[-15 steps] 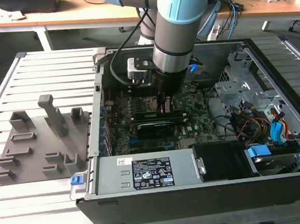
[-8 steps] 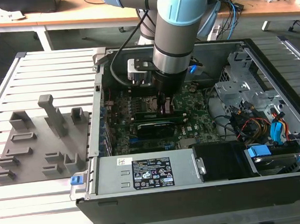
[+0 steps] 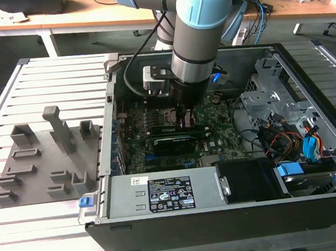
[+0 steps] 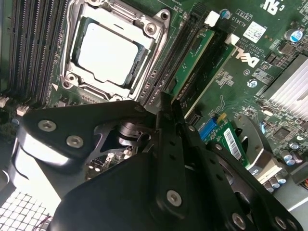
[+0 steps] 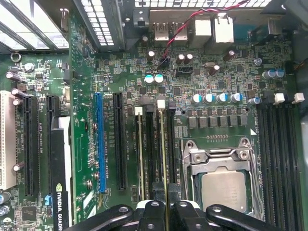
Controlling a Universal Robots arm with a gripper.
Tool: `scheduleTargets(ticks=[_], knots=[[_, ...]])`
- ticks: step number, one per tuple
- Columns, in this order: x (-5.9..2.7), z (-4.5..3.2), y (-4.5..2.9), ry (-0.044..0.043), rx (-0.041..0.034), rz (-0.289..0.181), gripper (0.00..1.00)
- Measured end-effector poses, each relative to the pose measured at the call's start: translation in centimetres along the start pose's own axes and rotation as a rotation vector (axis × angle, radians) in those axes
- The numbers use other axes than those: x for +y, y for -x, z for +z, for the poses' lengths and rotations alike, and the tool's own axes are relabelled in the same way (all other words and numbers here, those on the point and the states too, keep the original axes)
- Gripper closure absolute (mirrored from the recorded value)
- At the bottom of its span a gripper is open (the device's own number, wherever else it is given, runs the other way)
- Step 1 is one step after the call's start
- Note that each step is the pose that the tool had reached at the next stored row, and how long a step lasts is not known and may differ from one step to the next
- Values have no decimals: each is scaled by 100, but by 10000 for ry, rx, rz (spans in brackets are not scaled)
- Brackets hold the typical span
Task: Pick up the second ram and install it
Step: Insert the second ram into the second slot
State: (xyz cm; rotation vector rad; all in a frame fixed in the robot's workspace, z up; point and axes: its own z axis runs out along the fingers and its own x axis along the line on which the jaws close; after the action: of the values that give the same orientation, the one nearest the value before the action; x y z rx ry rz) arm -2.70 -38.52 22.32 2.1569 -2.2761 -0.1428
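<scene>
The second ram (image 5: 163,159) is a thin green stick standing on edge in a black memory slot beside the CPU socket (image 5: 224,183). My gripper (image 5: 166,212) is shut around its middle, one finger on each side. In the second wrist view the same stick (image 4: 195,60) runs straight out from under my gripper (image 4: 166,103), on the side nearer the socket (image 4: 108,48). Another green stick (image 5: 140,154) stands in a slot one over, farther from the socket (image 4: 216,72). In the exterior view my gripper (image 3: 185,117) is down inside the open computer case, over the motherboard.
A grey plastic holder tray (image 3: 43,164) lies on the slatted table on the exterior view's left of the case. Inside the case are a black graphics card (image 3: 172,142), a power supply (image 3: 167,192) at the near wall, and drive cages with cables (image 3: 291,133) on the exterior view's right.
</scene>
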Motion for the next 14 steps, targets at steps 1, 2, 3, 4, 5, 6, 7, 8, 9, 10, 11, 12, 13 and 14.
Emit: scheduleTargets(ticks=[1, 2, 3, 4, 5, 6, 7, 8, 9, 10, 11, 12, 13, 14], knots=[[0, -1, 0, 1, -6, 1, 86], [0, -1, 0, 2, -19, 3, 86], [1, 2, 0, 2, -38, 33, 86], [0, 3, -1, 2, -42, 33, 86], [-1, 18, -3, 6, -37, 33, 86], [-3, 34, -3, 5, -40, 32, 86], [-3, 41, -4, 6, -41, 32, 86], [-3, 44, -3, 7, -41, 32, 86], [-3, 39, -2, 4, -48, 33, 86], [0, 5, 0, 7, -44, 34, 86], [0, 5, 0, 5, -46, 34, 86], [-1, 8, -1, 8, -44, 33, 86], [-8, 18, -2, 22, -41, 33, 86], [-12, 29, -2, 31, -43, 37, 86]])
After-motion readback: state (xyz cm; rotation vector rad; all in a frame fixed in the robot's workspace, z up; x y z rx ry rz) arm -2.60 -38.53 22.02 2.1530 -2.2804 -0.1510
